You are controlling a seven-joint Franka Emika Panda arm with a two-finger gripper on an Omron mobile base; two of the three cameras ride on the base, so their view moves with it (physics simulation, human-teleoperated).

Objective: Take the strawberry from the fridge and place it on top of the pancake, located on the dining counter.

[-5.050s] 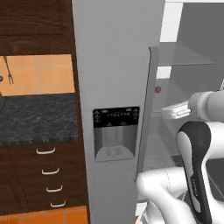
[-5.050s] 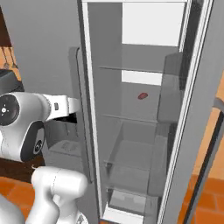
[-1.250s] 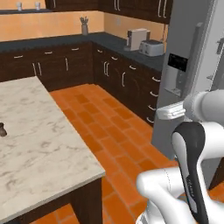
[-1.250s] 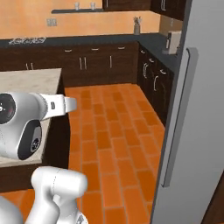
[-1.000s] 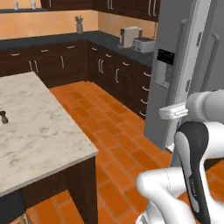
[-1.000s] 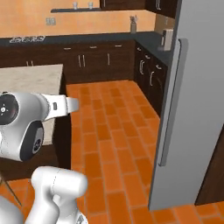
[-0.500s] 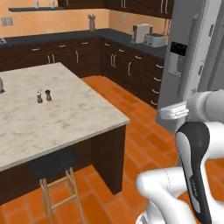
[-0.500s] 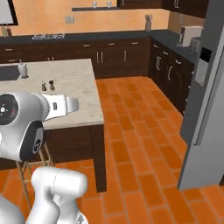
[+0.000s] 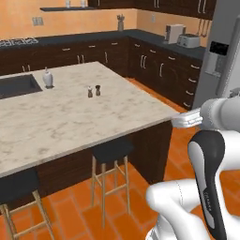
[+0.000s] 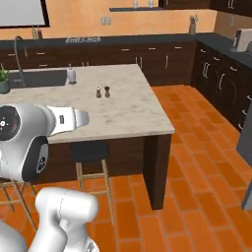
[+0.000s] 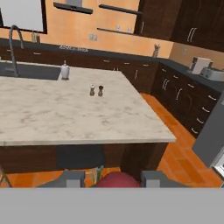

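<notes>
Strawberry (image 11: 114, 179) clamped between the gripper (image 11: 113, 178) tips, carried clear of the fridge (image 9: 219, 61). Swung round since a second ago to face the dining counter (image 9: 70, 123); shakers (image 9: 93, 91) near its middle. No pancake visible yet, so transport stage, placement pending.

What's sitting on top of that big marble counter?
On the dining counter stand two small shakers, a white bottle and a sink with a faucet. No pancake shows; the counter's far left runs past the picture's edge.
</notes>
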